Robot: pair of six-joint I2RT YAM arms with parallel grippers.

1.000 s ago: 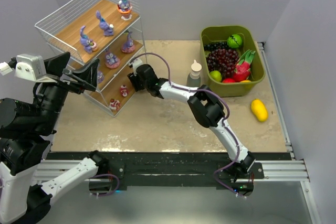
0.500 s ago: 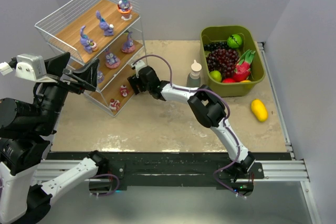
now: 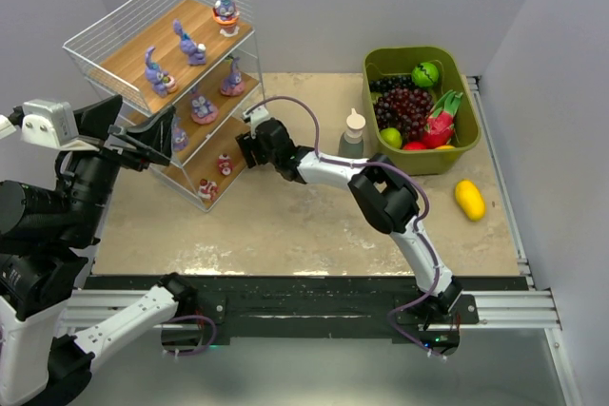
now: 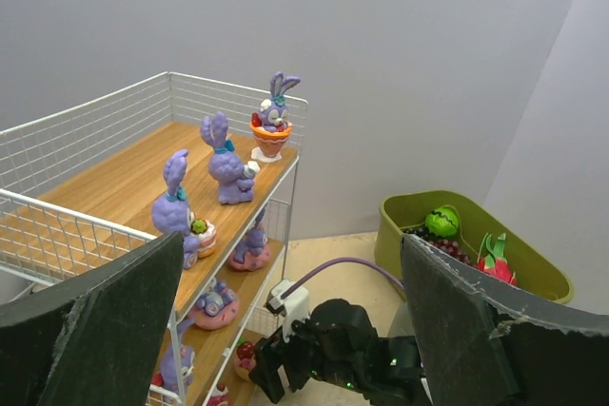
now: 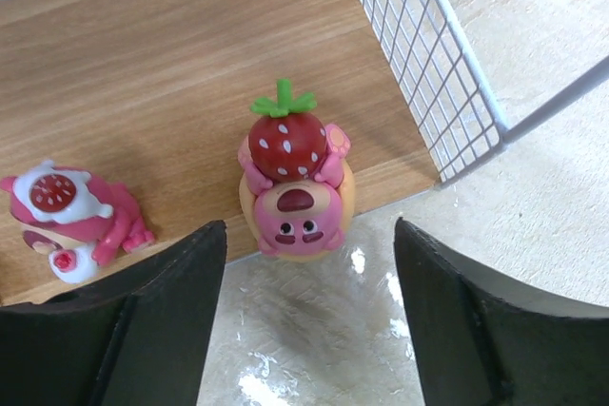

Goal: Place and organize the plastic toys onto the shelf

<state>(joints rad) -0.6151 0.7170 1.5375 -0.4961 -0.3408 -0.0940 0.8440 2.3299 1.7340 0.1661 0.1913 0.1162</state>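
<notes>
The shelf (image 3: 133, 56) stands at the far left of the bench (image 3: 314, 216), with toys (image 4: 225, 149) on all three tiers. The right hand (image 3: 249, 149) sits at the right end of the bottom tier, its fingers (image 5: 143, 320) well apart and holding nothing. A strawberry bear (image 5: 293, 183) stands at the board's edge, clear of both fingers, with a pink-and-white piece (image 5: 71, 211) to its left. The left hand (image 3: 133, 125) hangs raised near the shelf's left end, spread wide and empty.
</notes>
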